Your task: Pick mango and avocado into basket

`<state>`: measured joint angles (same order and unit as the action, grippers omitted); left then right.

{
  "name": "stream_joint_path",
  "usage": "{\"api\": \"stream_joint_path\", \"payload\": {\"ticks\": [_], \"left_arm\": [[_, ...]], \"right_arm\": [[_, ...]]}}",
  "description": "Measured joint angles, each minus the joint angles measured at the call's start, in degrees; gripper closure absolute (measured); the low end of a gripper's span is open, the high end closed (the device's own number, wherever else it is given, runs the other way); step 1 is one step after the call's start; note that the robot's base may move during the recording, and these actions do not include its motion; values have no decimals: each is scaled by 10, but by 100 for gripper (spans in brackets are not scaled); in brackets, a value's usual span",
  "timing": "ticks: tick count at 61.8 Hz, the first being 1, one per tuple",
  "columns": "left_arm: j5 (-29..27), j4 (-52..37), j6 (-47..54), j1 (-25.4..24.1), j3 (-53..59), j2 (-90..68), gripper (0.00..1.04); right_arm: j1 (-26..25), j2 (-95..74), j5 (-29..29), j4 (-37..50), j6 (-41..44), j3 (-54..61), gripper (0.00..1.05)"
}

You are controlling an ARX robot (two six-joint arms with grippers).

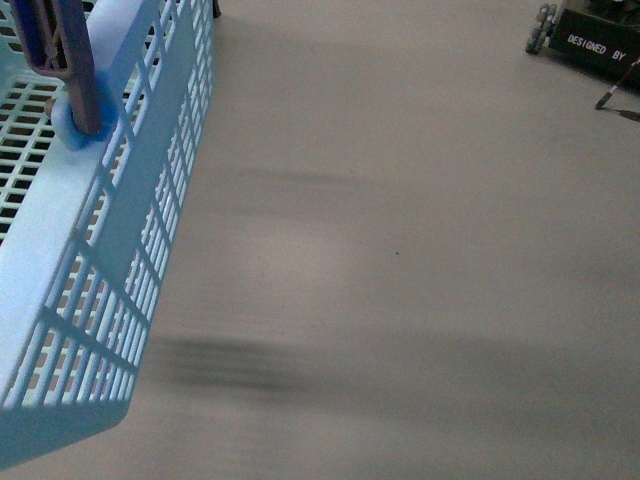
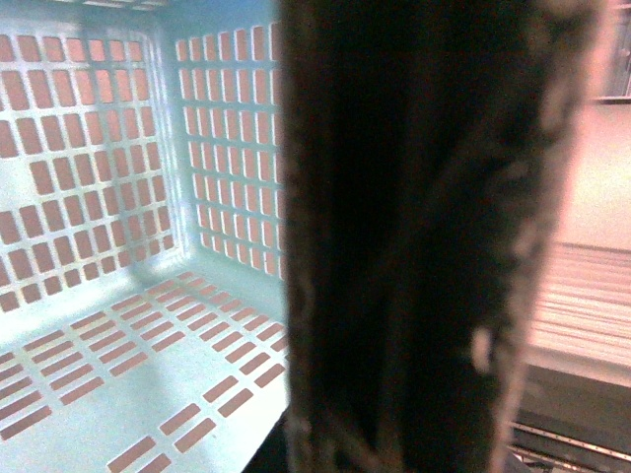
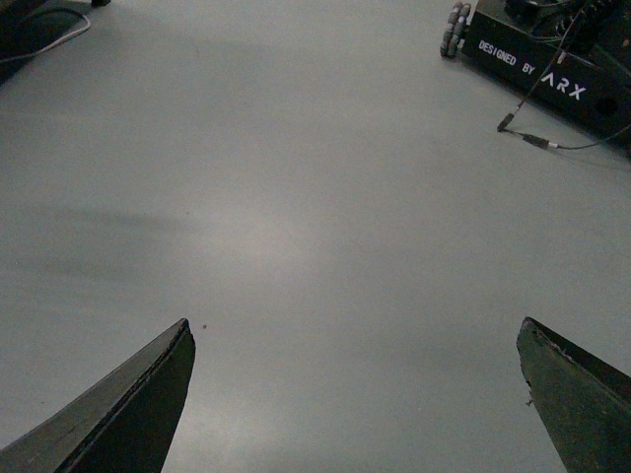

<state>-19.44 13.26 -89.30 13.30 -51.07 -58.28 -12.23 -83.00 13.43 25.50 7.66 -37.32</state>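
The light blue lattice basket (image 1: 110, 200) hangs tilted at the left of the front view, above a grey floor. Its brown handles (image 1: 75, 60) rise from a blue pivot on its rim. In the left wrist view I see the basket's bare inside (image 2: 118, 197), with no fruit in the part that shows. My left gripper is shut on the basket's handle, which fills that view as a dark blurred bar (image 2: 424, 236); its fingers cannot be made out. My right gripper (image 3: 355, 340) is open over bare floor, with nothing between its dark fingers (image 3: 128, 414). The mango and the avocado are out of view.
The grey floor (image 1: 400, 250) spreads under both arms. A black ARX base with small wheels (image 1: 600, 40) stands at the far right, also in the right wrist view (image 3: 552, 69), with a thin cable (image 3: 532, 138) beside it. Another cable (image 3: 39, 30) lies far left.
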Motion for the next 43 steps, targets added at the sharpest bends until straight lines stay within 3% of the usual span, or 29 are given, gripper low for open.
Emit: {"api": "stream_joint_path", "payload": {"ticks": [43], "left_arm": [[4, 0, 4, 0, 0, 0, 99]], "right_arm": [[0, 0, 0, 0, 0, 0, 8]]}}
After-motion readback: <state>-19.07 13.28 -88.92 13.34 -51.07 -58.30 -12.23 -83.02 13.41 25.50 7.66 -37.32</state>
